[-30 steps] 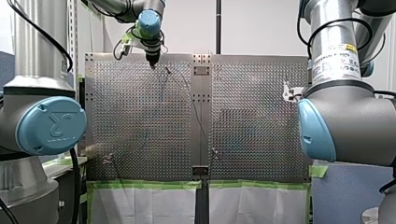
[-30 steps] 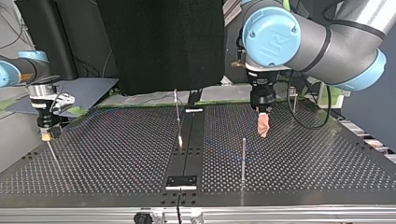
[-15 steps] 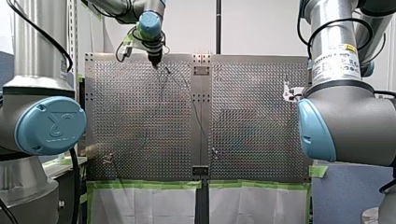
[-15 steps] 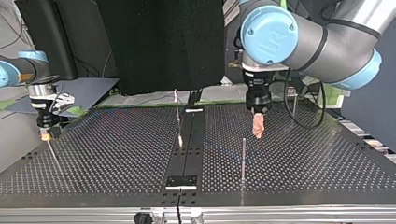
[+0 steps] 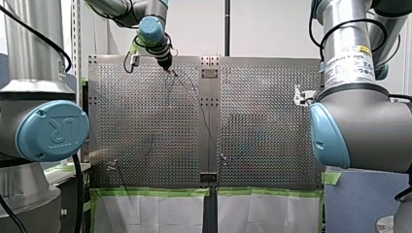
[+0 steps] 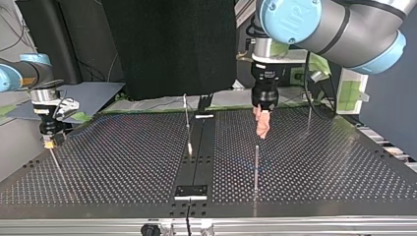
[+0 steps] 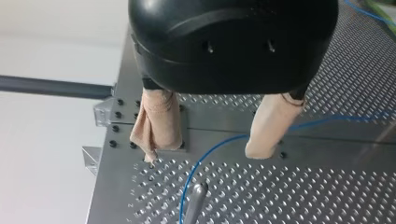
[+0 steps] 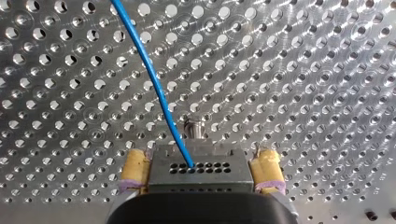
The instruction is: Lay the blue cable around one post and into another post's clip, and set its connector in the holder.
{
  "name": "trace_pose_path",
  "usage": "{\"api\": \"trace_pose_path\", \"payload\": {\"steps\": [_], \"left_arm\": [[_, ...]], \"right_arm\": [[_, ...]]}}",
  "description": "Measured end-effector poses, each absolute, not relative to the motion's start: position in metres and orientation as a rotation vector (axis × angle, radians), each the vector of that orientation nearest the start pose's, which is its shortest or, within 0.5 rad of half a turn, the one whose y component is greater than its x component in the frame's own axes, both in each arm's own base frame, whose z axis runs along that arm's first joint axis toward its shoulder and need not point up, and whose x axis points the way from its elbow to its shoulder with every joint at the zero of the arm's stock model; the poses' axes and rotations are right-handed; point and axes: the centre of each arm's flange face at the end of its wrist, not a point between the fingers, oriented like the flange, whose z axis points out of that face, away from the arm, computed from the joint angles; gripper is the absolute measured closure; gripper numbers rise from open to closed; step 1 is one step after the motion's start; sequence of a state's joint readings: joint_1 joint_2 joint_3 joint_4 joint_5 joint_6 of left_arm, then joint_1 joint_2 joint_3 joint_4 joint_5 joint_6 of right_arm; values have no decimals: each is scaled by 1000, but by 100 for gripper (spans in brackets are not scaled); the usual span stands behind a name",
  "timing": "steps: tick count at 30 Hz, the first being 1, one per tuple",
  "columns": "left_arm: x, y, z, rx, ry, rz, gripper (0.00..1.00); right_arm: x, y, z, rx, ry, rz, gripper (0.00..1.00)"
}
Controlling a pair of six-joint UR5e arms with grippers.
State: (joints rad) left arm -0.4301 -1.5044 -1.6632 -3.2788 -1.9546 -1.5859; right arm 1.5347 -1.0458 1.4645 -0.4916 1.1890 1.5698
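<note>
Posts all over the place. One thin metal post (image 7: 194, 207) stood just ahead of my left gripper (image 7: 204, 154), near the table's (image 6: 123, 162) far edge in the front view. In the top view a taller post (image 6: 256, 167) stood close to that gripper, and another one (image 6: 186, 115) rose beside the dark centre strip (image 6: 196, 157). The table was shiny perforated metal with green tape (image 5: 155, 192) along its near edge in the front view, and a black screen (image 6: 167, 44) stood behind it in the top view.

The cable (image 8: 150, 79) was thin and bright blue. It came out of a grey connector (image 8: 205, 156) that my right gripper's (image 8: 201, 161) yellow pads were clamped on, at the table's right edge in the front view. Further along it curved over the table between my left gripper's beige pads, which were spread wide apart.
</note>
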Motion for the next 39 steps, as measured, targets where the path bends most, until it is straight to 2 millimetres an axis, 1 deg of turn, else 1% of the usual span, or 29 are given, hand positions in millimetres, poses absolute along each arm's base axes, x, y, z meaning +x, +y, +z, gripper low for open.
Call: {"api": "trace_pose_path", "payload": {"steps": [3,9,18,28,31,34,39], "left_arm": [[356,-271,457,80,1713,-31,0],[355,-272,436,92,1712,-51,0],[359,-273,385,103,1750,-38,0],[362,-278,315,143,1827,-13,0],[361,-278,298,151,1845,-7,0],[359,-277,285,153,1853,-5,0],[352,-275,271,155,1856,-9,0]], "right_arm": [[146,-676,278,1409,-960,1478,1],[147,-676,278,1410,-959,1478,1],[147,-676,278,1411,-958,1478,1],[146,-676,278,1410,-956,1478,1],[146,-676,278,1410,-956,1479,1],[147,-676,278,1410,-955,1479,1],[147,-676,278,1412,-953,1482,1]]}}
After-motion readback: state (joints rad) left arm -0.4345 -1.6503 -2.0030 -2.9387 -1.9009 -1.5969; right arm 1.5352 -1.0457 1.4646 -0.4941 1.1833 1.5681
